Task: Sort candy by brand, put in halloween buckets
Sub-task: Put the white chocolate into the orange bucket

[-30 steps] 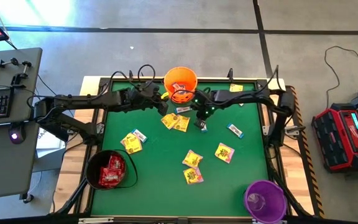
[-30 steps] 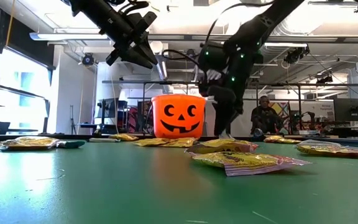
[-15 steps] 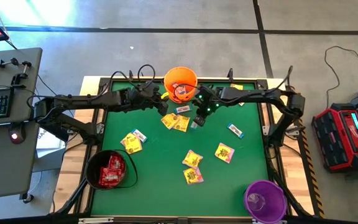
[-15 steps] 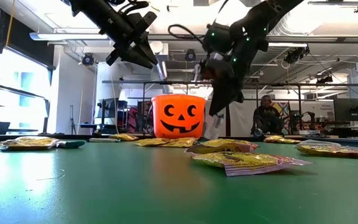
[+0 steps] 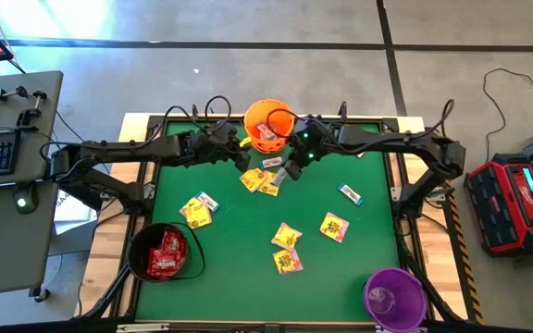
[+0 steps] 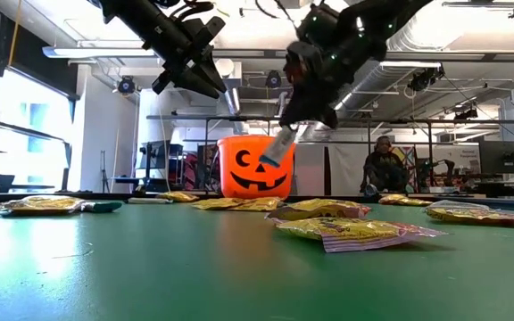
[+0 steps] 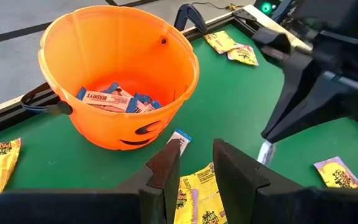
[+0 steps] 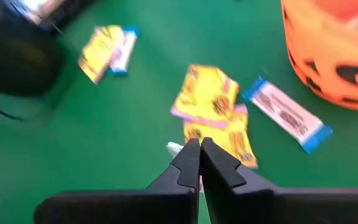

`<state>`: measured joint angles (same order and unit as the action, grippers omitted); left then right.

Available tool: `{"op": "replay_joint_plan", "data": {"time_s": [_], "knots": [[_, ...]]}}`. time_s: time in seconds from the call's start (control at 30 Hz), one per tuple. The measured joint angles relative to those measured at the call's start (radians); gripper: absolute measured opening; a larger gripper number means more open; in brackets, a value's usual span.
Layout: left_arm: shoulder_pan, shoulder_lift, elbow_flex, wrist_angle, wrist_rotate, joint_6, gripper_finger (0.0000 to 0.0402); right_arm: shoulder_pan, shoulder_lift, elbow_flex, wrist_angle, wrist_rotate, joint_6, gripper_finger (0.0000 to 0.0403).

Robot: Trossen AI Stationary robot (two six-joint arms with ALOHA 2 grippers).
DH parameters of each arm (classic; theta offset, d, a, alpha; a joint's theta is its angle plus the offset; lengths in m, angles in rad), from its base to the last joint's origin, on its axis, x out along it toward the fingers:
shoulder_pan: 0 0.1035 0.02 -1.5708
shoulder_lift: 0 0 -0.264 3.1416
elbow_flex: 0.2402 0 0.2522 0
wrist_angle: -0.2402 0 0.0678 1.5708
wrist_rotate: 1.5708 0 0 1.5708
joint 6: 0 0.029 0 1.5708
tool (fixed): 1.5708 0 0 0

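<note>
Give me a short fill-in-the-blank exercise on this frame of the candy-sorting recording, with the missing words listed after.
1. The right gripper is shut on a white-and-blue wrapped candy packet, held above the table beside the ____ plastic pumpkin-face bucket.
2. The round black plastic bucket holds candy packets in ____ wrappers.
3. The round purple plastic bucket stands at the table's near-____ corner, on the right arm's side.

Missing words: orange; red; right

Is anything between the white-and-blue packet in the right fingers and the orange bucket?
Yes, another white-and-blue packet on the table. The right gripper holds the packet in the air beside the orange bucket; the left gripper hovers to the other side.
</note>
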<state>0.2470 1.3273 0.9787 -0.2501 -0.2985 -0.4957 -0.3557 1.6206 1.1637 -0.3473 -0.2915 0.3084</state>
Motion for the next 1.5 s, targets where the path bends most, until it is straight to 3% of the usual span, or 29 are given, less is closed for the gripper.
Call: {"op": "replay_joint_plan", "data": {"time_s": [0.33, 0.47, 0.6, 0.8, 1.1, 1.23, 1.5], "knots": [[0.000, 0.000, 0.000, 0.000, 0.006, 0.000, 0.0085, -0.026, -0.014, 0.001, 0.133, -0.016, 0.075, 0.0000], [0.000, 0.000, 0.000, 0.000, 0.059, 0.010, 0.0085, -0.034, -0.016, 0.001, 0.102, -0.017, 0.005, 0.0000], [-0.009, 0.000, 0.000, 0.000, 0.086, 0.026, 0.0085, -0.049, -0.018, 0.001, -0.065, -0.019, -0.162, 0.0005], [-0.026, 0.010, -0.001, -0.001, 0.087, -0.002, 0.0078, -0.077, 0.019, 0.000, -0.251, 0.018, -0.123, 0.0082], [-0.055, 0.039, -0.002, 0.012, 0.069, -0.039, 0.0013, 0.031, 0.126, 0.000, -0.228, 0.283, 0.101, 0.0228], [-0.059, 0.045, -0.001, 0.010, 0.048, -0.053, 0.0002, 0.064, 0.187, 0.000, -0.181, 0.421, 0.148, 0.0244], [-0.060, 0.045, -0.001, 0.005, 0.045, -0.060, 0.0001, 0.058, 0.300, 0.000, -0.111, 0.470, 0.238, 0.0243]]}}
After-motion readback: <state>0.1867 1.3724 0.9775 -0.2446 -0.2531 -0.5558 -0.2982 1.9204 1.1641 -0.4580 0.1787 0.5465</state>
